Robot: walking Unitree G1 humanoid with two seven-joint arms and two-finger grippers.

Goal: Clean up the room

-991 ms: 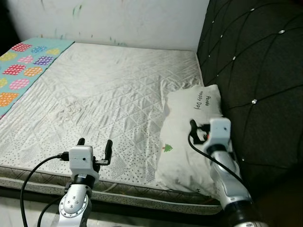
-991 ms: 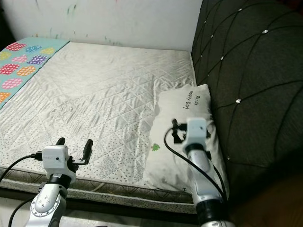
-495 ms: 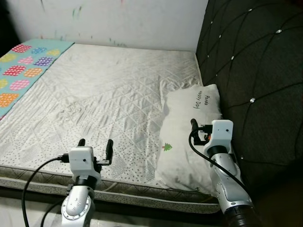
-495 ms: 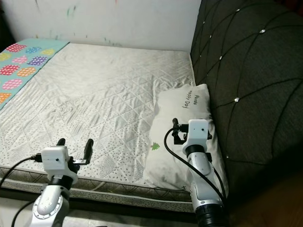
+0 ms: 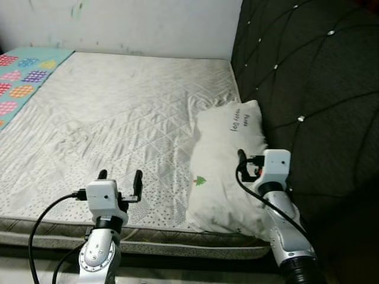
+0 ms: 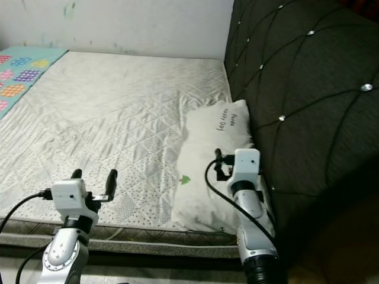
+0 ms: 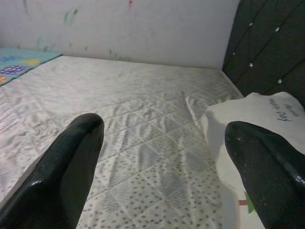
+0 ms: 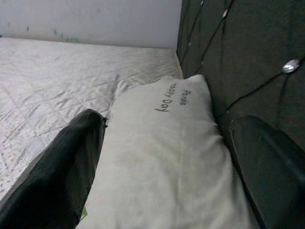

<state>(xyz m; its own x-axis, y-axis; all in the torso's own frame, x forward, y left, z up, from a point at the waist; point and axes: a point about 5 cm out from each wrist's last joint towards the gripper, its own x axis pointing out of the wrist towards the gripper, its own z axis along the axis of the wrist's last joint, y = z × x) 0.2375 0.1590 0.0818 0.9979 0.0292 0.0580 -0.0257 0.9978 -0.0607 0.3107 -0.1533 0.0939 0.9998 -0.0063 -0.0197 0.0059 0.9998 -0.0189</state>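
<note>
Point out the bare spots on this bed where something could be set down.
The mattress lies bare from the pillow across to the patterned blanket, and back to the wall. The strip by the headboard is crowded: the pillow and the open right gripper over it.

one white pillow (image 5: 228, 160) with one small green tree print (image 5: 200, 180); one quilted mattress (image 5: 118, 118); one dark tufted headboard (image 5: 308, 77); one patterned teal blanket (image 5: 21, 65); two grippers, left gripper (image 5: 120, 175) and right gripper (image 8: 162, 157), both spread wide.
</note>
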